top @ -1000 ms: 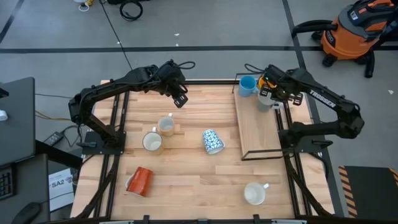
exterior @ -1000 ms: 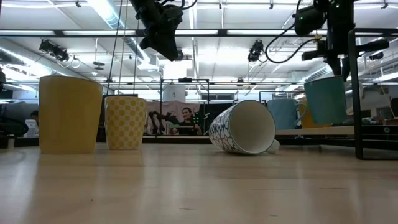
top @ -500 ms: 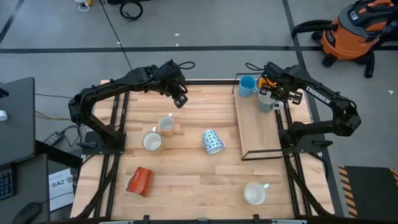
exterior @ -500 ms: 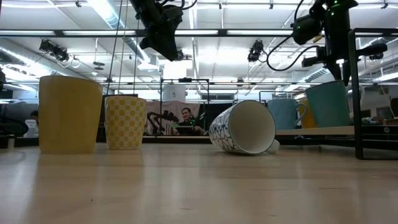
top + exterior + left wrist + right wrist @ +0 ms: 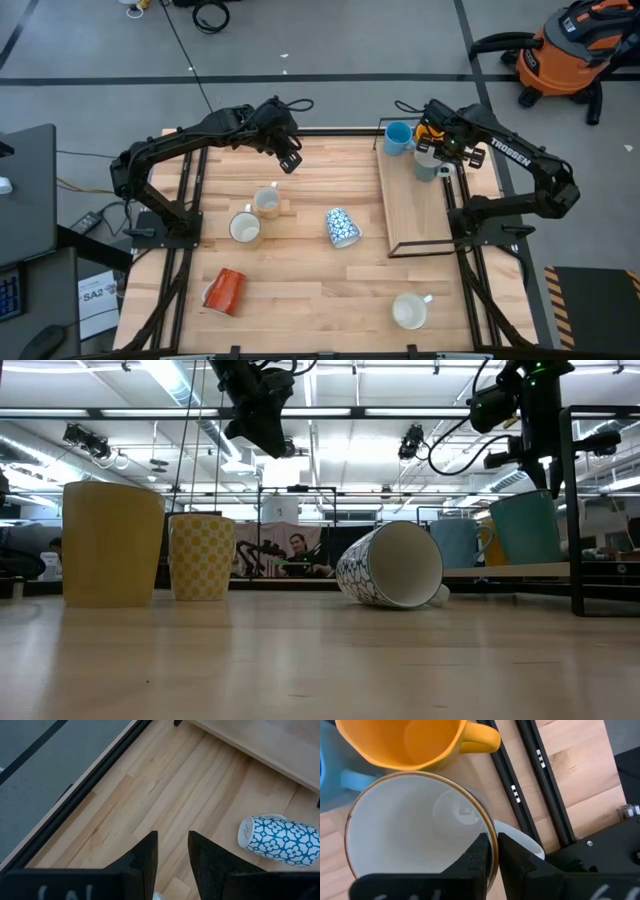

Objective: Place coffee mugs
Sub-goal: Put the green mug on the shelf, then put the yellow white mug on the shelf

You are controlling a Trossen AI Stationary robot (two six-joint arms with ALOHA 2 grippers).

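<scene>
While the left claw (image 5: 291,160) hovers spread over the wooden table (image 5: 300,285), the right claw (image 5: 492,851) pinches the rim of a teal, brown-rimmed ceramic mug (image 5: 415,837) on the raised wooden tray (image 5: 415,215).

Lab — shop vac (image 5: 578,45), ceiling lights (image 5: 175,380).

orange shop vacuum (image 5: 572,47) on grey floor, black monitor (image 5: 27,190) beside table
</scene>
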